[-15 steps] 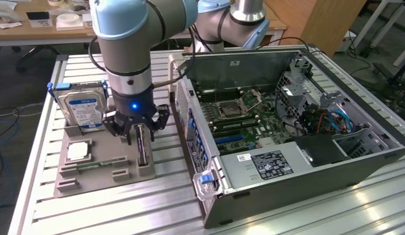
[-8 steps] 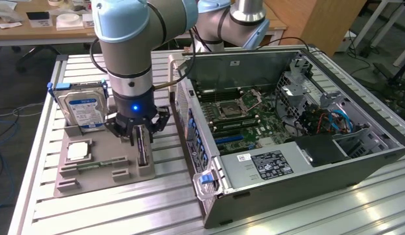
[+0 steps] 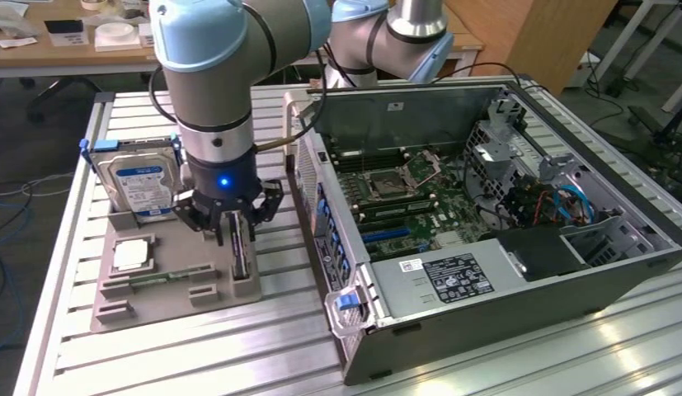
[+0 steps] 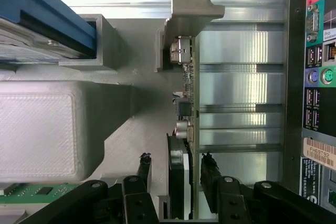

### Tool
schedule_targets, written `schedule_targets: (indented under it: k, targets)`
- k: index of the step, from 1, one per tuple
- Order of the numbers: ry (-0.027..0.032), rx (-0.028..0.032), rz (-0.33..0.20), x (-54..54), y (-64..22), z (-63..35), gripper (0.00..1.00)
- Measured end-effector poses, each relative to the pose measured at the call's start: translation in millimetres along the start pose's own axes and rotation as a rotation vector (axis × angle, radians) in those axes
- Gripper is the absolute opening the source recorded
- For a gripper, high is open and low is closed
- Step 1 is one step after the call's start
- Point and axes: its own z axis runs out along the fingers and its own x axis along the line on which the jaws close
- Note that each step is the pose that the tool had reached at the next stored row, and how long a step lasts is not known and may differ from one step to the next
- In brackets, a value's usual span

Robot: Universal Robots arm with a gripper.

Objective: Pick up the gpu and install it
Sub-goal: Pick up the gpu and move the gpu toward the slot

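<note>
The claw [image 3: 236,231] [image 4: 176,158] points straight down in the left-centre of the exterior view and straddles the gpu [image 3: 241,256] [image 4: 177,182]. Its fingers [image 4: 144,167] stand partly open, one on each face of the card. A narrow gap shows on both sides, so nothing is gripped.

The gpu stands on edge in a slot of the grey holder [image 3: 153,301], which keeps both flat faces free for a pinch from above. A hard drive [image 3: 143,186] stands upright in the same holder, towards the exterior view's left.

The open computer case [image 3: 604,272] lies on its side on the bench [image 3: 186,363], on the exterior view's right, with the motherboard [image 3: 402,194] facing up for access from above.
</note>
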Motion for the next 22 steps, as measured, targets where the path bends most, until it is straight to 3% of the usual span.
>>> schedule_targets:
  k: [9,10,15,16,21,22]
  targets:
    - [-0.0001,0.0003,0.0,0.0,0.1,0.9,0.49]
    - [0.0,0.0004,0.0,-0.1,0.0,1.1,0.42]
    - [-0.0002,0.0005,0.0,-1.4,0.0,1.8,0.41]
    - [0.0,0.0006,0.0,-1.5,0.0,1.8,0.34]
    - [0.0,0.0006,0.0,-2.4,0.1,1.9,0.33]
    - [0.0,0.0007,0.0,-2.5,0.1,1.9,0.28]
